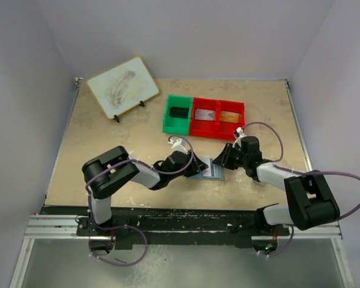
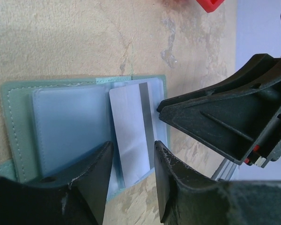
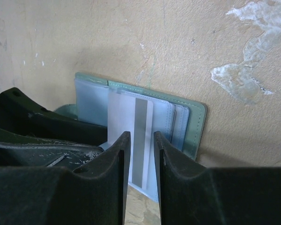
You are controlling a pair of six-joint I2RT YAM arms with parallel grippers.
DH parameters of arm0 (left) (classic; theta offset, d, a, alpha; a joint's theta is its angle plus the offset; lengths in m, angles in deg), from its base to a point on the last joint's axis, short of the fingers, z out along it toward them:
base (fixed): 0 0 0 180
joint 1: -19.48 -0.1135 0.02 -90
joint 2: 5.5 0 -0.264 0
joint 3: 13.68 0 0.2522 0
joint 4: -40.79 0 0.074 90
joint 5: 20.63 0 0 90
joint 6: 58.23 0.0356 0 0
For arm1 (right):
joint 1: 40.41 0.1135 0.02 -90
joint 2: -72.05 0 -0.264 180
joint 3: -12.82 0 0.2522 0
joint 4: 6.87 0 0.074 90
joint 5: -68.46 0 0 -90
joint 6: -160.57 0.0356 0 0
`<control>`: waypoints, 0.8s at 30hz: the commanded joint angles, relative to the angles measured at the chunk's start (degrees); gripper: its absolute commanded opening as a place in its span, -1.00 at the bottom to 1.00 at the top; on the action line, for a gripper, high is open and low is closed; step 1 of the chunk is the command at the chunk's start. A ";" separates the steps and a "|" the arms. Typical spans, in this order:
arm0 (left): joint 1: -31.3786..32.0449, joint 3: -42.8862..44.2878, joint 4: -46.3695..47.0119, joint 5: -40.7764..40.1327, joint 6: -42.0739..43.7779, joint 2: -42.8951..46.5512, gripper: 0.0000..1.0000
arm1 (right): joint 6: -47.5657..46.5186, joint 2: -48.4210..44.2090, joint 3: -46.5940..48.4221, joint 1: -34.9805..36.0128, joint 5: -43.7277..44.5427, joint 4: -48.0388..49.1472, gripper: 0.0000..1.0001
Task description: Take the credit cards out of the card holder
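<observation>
The card holder (image 1: 213,172) lies open on the table between my two grippers, grey-green rim up and pale blue panels (image 2: 65,122) showing. A white credit card (image 2: 129,126) with a grey stripe lies on its right panel, within the holder's edges. My left gripper (image 2: 133,147) hovers over the card, jaws apart, nothing pinched. My right gripper (image 3: 141,137) comes from the other side; its narrow gap straddles the card's stripe (image 3: 140,122) without clamping it. In the top view the left gripper (image 1: 196,166) and right gripper (image 1: 223,159) nearly meet over the holder.
Behind the holder stand a green bin (image 1: 168,120) with a dark item and a red two-part bin (image 1: 219,129) holding a grey card (image 1: 205,114) and a gold card (image 1: 230,116). A small whiteboard (image 1: 121,86) leans on a stand at the back left.
</observation>
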 commanded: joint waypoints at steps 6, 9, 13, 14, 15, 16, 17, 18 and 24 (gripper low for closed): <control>-0.15 -3.12 14.69 2.21 -6.43 -5.48 -0.31 | 0.59 0.27 -3.58 0.20 -0.31 -0.13 -0.40; -0.14 -3.85 17.21 2.18 -7.27 -5.93 -0.36 | 0.88 0.27 -4.22 0.21 -0.13 0.17 -0.40; -0.14 -4.30 19.69 2.52 -8.23 -6.78 -0.46 | 1.02 0.36 -4.43 0.20 -0.12 0.42 -0.41; -0.14 -4.32 20.17 2.72 -8.44 -6.96 -0.49 | 1.09 0.36 -4.39 0.20 -0.05 0.36 -0.41; -0.19 -4.32 20.52 2.85 -8.46 -7.09 -0.55 | 1.15 0.33 -4.39 0.20 0.01 0.35 -0.41; -0.19 -4.39 20.90 2.90 -8.65 -7.14 -0.60 | 1.12 0.35 -4.30 0.20 0.04 0.28 -0.41; -0.22 -4.53 21.34 2.78 -8.63 -7.13 -0.62 | 1.11 0.40 -4.31 0.20 0.31 0.14 -0.41; -0.16 -4.77 21.64 2.65 -8.79 -7.00 -0.65 | 1.17 0.44 -4.22 0.20 0.57 -0.02 -0.41; -0.22 -6.51 22.58 1.57 -8.85 -5.71 -0.94 | 1.53 0.70 -3.99 0.20 1.90 -0.80 -0.41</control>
